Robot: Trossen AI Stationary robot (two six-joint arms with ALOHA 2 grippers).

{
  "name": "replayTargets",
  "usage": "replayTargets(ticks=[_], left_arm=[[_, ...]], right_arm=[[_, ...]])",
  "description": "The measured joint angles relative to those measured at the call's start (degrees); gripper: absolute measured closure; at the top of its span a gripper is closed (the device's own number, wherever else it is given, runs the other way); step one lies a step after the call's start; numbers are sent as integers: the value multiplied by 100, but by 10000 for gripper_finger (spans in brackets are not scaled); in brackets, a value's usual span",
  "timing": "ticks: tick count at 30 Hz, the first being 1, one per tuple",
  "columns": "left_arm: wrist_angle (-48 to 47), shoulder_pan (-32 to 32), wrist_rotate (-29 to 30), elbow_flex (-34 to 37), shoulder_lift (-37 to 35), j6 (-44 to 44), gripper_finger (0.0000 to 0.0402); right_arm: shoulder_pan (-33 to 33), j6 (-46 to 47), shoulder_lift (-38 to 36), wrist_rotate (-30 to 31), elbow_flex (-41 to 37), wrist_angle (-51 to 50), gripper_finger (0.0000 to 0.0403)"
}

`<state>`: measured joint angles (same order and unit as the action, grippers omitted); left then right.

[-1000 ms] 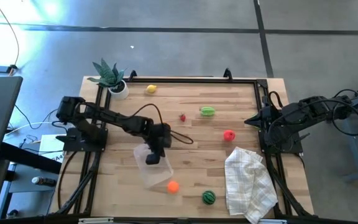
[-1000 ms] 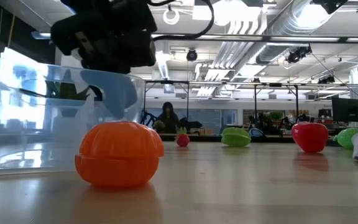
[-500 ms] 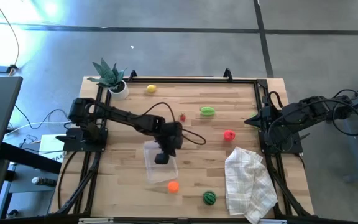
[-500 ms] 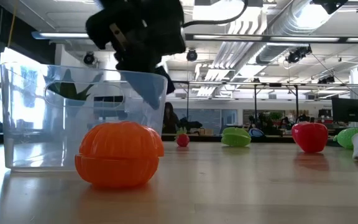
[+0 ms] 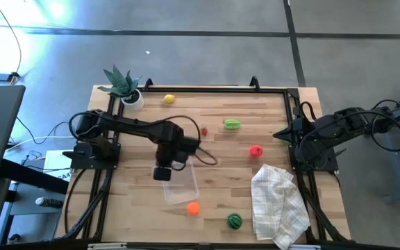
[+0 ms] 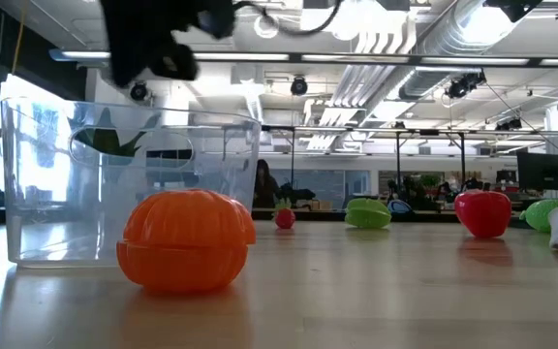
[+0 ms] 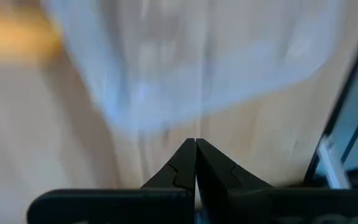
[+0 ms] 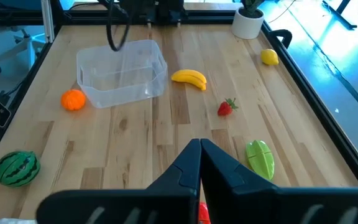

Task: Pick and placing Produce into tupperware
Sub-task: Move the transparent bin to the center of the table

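Note:
The clear tupperware tub [image 5: 180, 184] stands upright on its base at the table's near middle, and nothing shows in it. My left gripper [image 5: 161, 173] hovers above the tub's left far corner, shut and empty; in the low view it [image 6: 153, 44] is above the rim. The orange [image 5: 194, 207] lies just near the tub, and the striped watermelon [image 5: 234, 221] lies nearer the front edge. The banana [image 8: 188, 78] lies beside the tub's far side. The strawberry [image 5: 204, 130], green piece [image 5: 232, 124], red apple [image 5: 255, 151] and lemon [image 5: 169, 99] lie farther off. My right gripper [image 5: 278, 135] waits shut at the right edge.
A white checked cloth [image 5: 278, 205] lies crumpled at the near right. A spiky potted plant [image 5: 123, 85] stands at the far left corner. A black frame rail runs along the table's far, left and right sides.
My left gripper has drawn the tub toward the table's right and turned it square. The gripper has then come off the tub, risen and gone toward the table's left. The tub has stayed in place since.

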<state>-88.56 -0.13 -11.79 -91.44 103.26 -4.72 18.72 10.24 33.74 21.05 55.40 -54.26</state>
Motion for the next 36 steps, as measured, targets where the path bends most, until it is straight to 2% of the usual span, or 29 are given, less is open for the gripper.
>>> replayTargets(ticks=[3, 9, 14, 18, 20, 24, 30, 36], left_arm=[[-109, -213, 263, 257, -157, -322, 401], [443, -669, -212, 1492, -880, -1074, 401], [2439, -895, -315, 2797, -1595, -2016, 401], [3936, -904, -807, 3645, -1699, -2279, 401], [4346, -888, -985, 3960, -1661, -2307, 401], [4844, -886, -999, 4251, -1589, -2320, 401], [5926, -884, -1035, 4236, -1427, -2260, 401], [6151, -882, -1036, 4260, -1104, -2226, 401]], right_arm=[[1, -15, 0, 1, 0, 2, 403], [0, -15, -1, 3, 0, -63, 403], [0, -20, -13, 5, 0, -92, 403], [1, -20, -9, 7, 0, -128, 403], [1, -20, -4, 7, 0, -127, 403], [2, -20, -4, 7, 0, -127, 403], [0, -19, -4, 8, 0, -123, 403], [0, 11, -2, 9, 0, -123, 403]])
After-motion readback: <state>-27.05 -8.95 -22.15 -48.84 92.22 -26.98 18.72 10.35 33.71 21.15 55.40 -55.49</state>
